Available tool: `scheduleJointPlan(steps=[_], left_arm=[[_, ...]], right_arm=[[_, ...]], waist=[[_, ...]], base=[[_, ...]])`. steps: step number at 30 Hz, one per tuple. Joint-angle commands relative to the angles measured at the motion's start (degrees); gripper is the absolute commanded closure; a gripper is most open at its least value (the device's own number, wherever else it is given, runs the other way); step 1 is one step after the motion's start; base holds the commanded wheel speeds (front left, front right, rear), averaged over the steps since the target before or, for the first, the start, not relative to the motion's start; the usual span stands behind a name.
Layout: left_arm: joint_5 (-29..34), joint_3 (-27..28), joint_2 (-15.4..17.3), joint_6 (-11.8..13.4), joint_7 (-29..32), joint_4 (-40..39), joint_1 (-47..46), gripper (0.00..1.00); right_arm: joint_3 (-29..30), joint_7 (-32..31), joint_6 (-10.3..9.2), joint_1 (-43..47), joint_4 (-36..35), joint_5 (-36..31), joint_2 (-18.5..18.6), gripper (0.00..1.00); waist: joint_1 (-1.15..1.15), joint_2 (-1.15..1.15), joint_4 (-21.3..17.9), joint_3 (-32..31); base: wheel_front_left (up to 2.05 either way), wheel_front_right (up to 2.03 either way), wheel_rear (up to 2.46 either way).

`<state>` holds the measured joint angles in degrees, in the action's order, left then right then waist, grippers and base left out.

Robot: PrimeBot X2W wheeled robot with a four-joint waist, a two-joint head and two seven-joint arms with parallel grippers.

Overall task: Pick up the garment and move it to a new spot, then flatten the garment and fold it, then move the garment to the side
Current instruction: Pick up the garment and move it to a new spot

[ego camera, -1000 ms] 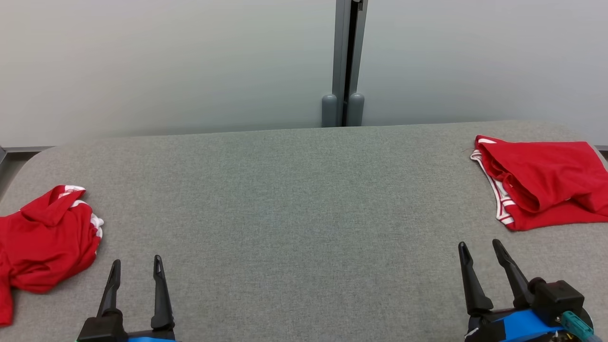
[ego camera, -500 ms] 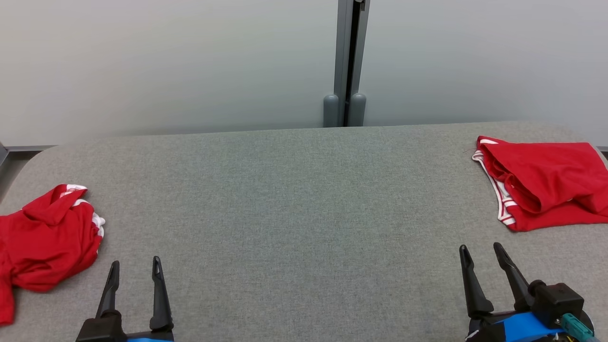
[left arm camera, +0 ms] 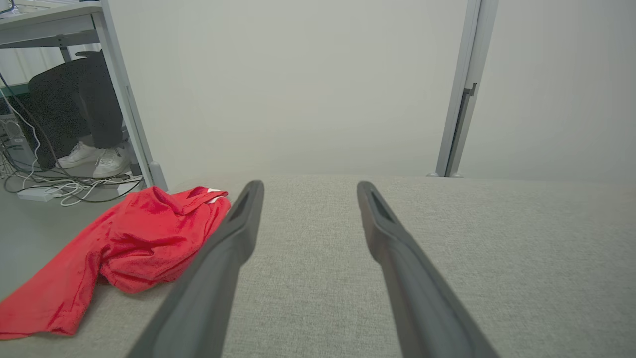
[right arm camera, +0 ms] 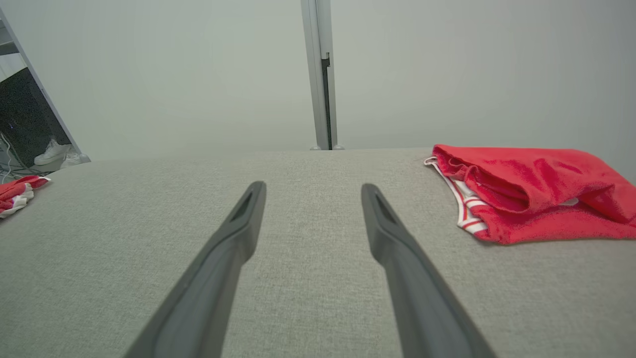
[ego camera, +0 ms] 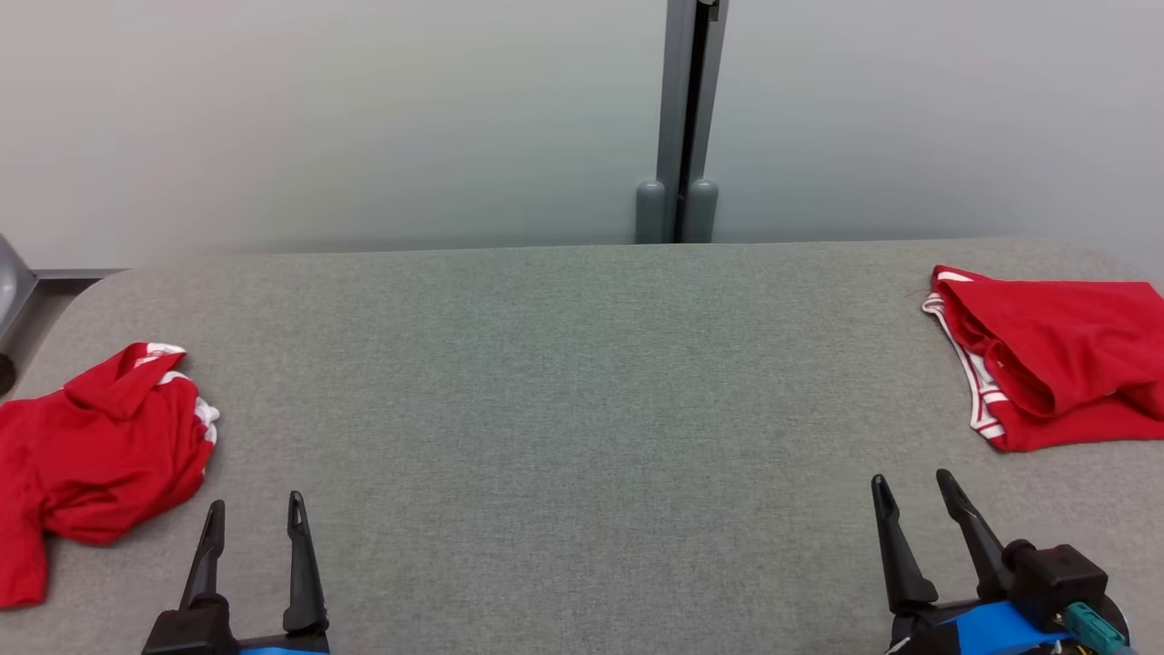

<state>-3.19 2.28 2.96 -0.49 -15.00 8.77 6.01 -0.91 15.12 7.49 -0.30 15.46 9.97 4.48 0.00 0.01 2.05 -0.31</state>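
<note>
**A:** Big grey table (ego camera: pixel 582 382), wide open in the middle. The danger for me is its left edge. The crumpled red garment (ego camera: pixel 100 455), surely our target, lies right there with one part trailing towards the near corner. A sideways drag could tip it onto the floor (left arm camera: pixel 30 223).

**B:** And it's bunched up, so a pinch may catch a single layer and leave the rest dangling. Watch the folded red garment (ego camera: pixel 1055 355) far right too. It's the same colour, and grabbing that one would undo tidy work.

**A:** Now the left gripper (ego camera: pixel 255 502): it's near the crumpled one but clear of it, fingers spread wide, nothing held. The right gripper (ego camera: pixel 910 478) is just as wide and empty, short of the folded piece.

**B:** Come down too steeply and those tips could snag the table's weave.

**A:** Against a second ago, the whole picture slides right, with the post (ego camera: pixel 687 118) and both garments moving together. That's the camera turning left. The cloth hasn't budged and the fingers are no narrower.
</note>
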Motion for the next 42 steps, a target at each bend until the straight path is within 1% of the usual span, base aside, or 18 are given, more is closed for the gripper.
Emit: scheduleJointPlan(steps=[1, 9, 24, 33, 42], left_arm=[[0.13, 0.21, -0.04, -0.01, -0.24, -0.02, -0.21, 0.00], [0.39, 0.97, -0.05, -0.12, -0.24, -0.31, -0.23, 0.00], [0.98, 2.73, 0.16, -0.73, -0.24, -1.06, 0.85, 0.00], [1.16, 3.20, 0.14, -0.83, -0.24, -1.78, 1.08, 0.00], [0.91, 3.49, 0.08, -0.35, -0.24, -2.45, 1.37, 0.00]], right_arm=[[-0.28, 0.00, 0.01, 0.45, 0.03, 0.23, 0.13, 0.00], [-1.80, 0.00, 0.01, 0.58, 0.10, 0.80, -0.28, 0.00], [-2.92, 0.00, 0.01, 0.24, 0.35, 0.84, -0.77, 0.00], [-3.13, 0.00, 0.01, 0.36, 0.20, 0.56, -0.99, 0.00], [-3.17, 0.00, 0.01, -0.16, -0.17, 0.52, -0.59, 0.00]], waist=[[0.00, -0.01, 0.41, 0.10], [0.00, -0.01, 4.17, 0.14], [0.00, -0.01, 13.02, -0.37], [0.00, -0.01, 17.21, 0.30], [0.00, -0.01, 21.01, 1.02]], base=[[0.00, 0.00, 0.00], [0.00, 0.00, 0.00], [0.00, 0.00, 0.00], [0.00, 0.00, 0.00], [0.00, 0.00, 0.00]])
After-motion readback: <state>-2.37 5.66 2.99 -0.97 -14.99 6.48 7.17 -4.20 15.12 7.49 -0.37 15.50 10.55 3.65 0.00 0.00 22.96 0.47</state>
